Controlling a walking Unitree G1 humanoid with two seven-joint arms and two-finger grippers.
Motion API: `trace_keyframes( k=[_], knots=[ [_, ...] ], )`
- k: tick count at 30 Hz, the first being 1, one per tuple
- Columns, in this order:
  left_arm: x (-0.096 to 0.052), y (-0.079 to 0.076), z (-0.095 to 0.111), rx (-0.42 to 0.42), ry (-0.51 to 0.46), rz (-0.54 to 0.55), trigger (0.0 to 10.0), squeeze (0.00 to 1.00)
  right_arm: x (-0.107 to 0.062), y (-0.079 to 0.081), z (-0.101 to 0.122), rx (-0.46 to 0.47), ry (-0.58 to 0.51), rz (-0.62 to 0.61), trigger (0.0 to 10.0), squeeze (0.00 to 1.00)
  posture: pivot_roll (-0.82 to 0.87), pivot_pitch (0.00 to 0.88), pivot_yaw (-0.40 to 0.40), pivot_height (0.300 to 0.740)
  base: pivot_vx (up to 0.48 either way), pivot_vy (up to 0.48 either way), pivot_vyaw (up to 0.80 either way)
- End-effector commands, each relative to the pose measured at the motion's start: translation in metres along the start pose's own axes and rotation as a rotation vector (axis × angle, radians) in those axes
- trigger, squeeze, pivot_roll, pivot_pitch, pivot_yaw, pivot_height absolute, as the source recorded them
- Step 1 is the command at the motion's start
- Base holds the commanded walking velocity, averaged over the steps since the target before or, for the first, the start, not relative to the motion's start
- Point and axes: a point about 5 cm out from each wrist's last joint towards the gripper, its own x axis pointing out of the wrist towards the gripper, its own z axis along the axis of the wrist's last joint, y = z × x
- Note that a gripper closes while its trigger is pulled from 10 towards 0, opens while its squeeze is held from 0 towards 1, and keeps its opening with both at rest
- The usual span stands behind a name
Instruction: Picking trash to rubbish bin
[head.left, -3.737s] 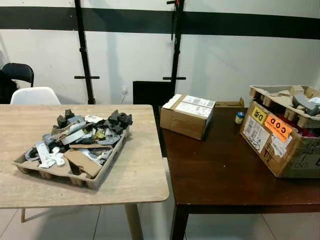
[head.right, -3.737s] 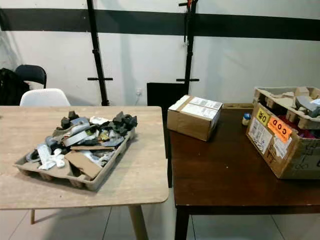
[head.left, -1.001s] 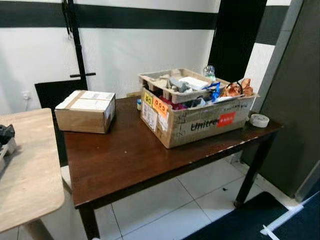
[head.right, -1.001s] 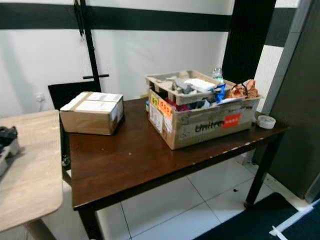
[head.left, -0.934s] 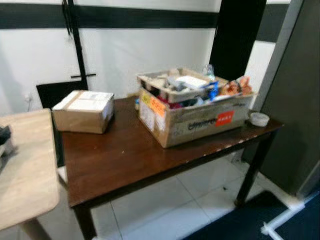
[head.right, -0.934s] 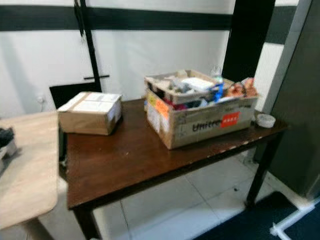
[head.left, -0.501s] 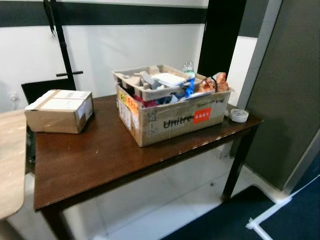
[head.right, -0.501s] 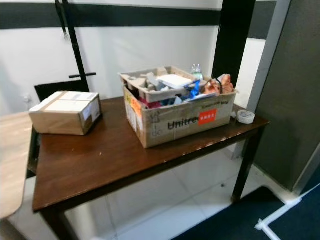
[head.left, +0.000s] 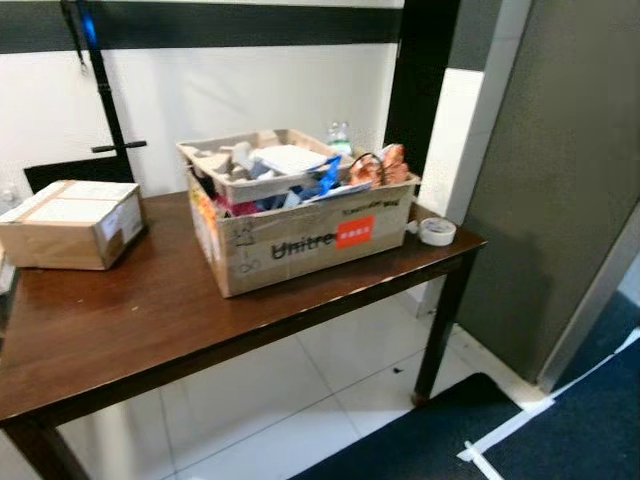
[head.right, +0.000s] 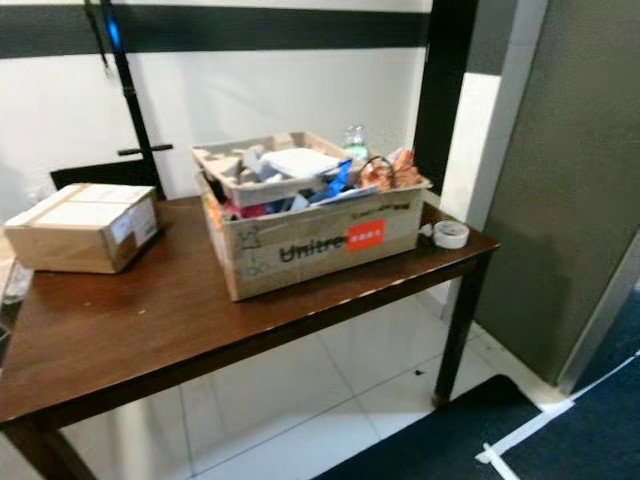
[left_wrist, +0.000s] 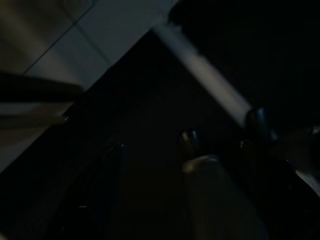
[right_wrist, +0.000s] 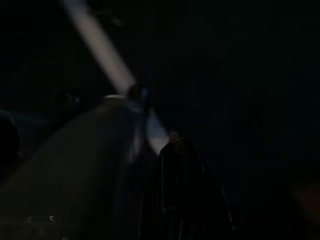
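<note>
Down low, dark blue carpet (head.left: 420, 440) edged with a white line, then pale floor tiles (head.left: 250, 400) under the counter. Both wrist views nearly black: left pincer (left_wrist: 150, 210) and right pincer (right_wrist: 175, 200) moving over the floor, finger state impossible to tell in the gloom. Ahead, dark brown counter (head.left: 120, 320) with its near edge running across the view. On its middle, a big open cardboard box (head.left: 300, 235) marked with a red label, heaped with trash: a grey pulp tray (head.left: 250, 165) on top, blue and orange wrappers (head.left: 385, 165) beside it. Just past the box at the counter's right corner, a roll of tape (head.left: 436, 231). Off to the left, a sealed smaller carton (head.left: 70, 222). Beyond, white wall with a black band and a dark grey partition (head.left: 560, 150) on the right.
</note>
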Motion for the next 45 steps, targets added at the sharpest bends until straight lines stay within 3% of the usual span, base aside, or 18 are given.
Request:
trace_keyframes(
  k=[1, 45],
  knots=[
    [-0.0012, -0.0018, -0.0105, 0.001, 0.037, -0.006, 10.0, 0.18, -0.0006, 0.0042, -0.0109, 0.015, 0.037, 0.008, 10.0, 0.00, -0.08, 0.104, -0.012, 0.740, 0.000, -0.311, 0.00],
    [-0.0014, 0.0018, -0.0090, 0.012, 0.036, -0.003, 10.0, 0.18, -0.0004, 0.0057, -0.0110, -0.011, 0.041, 0.014, 10.0, 0.00, -0.08, 0.088, -0.012, 0.740, 0.000, -0.302, 0.00]
  ],
)
